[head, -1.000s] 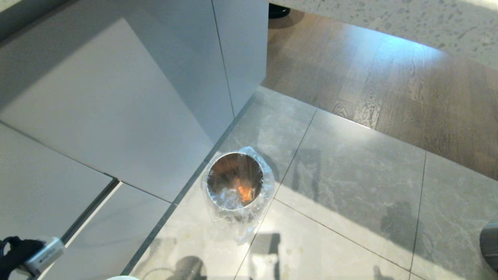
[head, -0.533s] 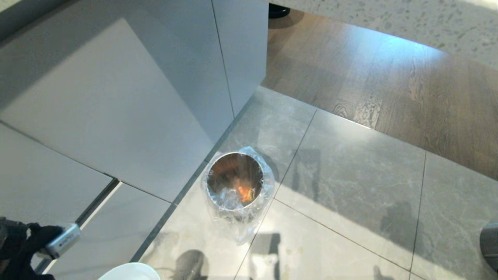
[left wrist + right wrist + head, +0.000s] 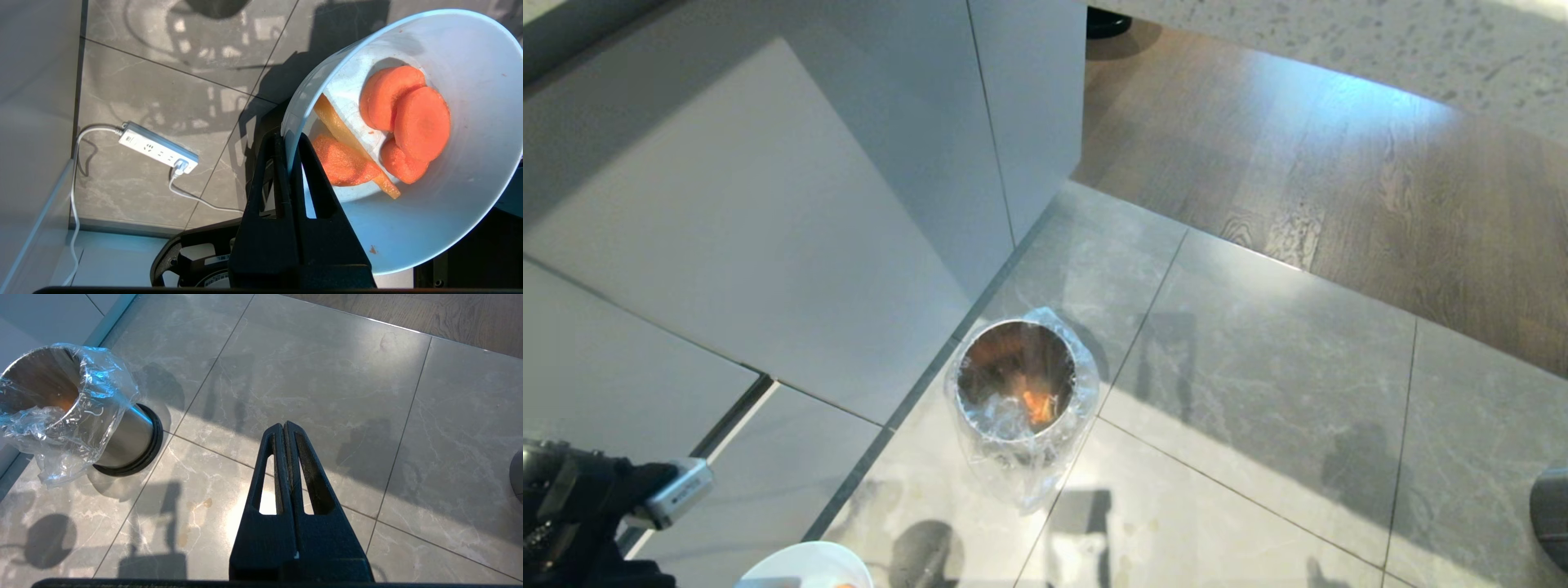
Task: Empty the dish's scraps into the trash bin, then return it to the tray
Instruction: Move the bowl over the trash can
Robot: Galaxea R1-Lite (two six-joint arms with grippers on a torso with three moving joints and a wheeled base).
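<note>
Where the head view cuts off at its lower left, the left gripper grips the dish by its rim, one finger inside the wall and one outside, jaws clamped tight on the thin edge. The dish is a small glossy white bowl, held above the tiled floor and tipped so that in the left wrist view its open mouth faces the camera. Only an arc of its rim shows at the bottom edge of the head view. The scraps lie inside — a few orange round slices bunched against the wall, and one thin pale yellow stick whose long axis slants across the bowl from near the gripped rim toward the far side, partly under the slices.

Below the dish, a white power strip with its cable lies on the floor beside the cabinet base.

The right gripper hangs over bare tiles, its jaws pressed together on nothing.

Further out stands the trash bin, an upright shiny steel cylinder with a crinkled clear bag liner over its rim, close to the foot of the pale cabinets. Something orange glints inside it. The dish is well short of the bin. Beyond the tiles — wooden flooring.
</note>
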